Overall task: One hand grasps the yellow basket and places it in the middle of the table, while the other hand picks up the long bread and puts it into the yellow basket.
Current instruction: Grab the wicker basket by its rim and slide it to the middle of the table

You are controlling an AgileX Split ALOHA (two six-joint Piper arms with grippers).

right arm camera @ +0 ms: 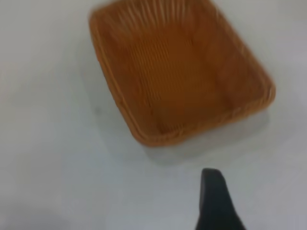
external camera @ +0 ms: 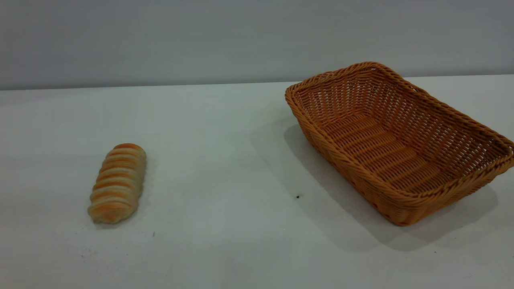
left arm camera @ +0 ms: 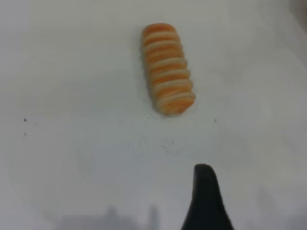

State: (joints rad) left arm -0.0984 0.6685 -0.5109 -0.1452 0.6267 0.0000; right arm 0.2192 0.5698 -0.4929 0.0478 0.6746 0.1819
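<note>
Basket [external camera: 397, 140] right, bread [external camera: 117, 182] lower left | end effectors' state: cannot tell | grip your basket's near rim squarely.

We record the long bread [external camera: 117, 183] lying flat on the white bench [external camera: 225, 168], ridged side up, toward the left edge and nearer the front. The yellow basket [external camera: 417, 202] stands upright and empty toward the right edge, set askew to the bench edges, one corner reaching toward the back. The two items lie well apart. A few dark specks mark the surface between them.
</note>
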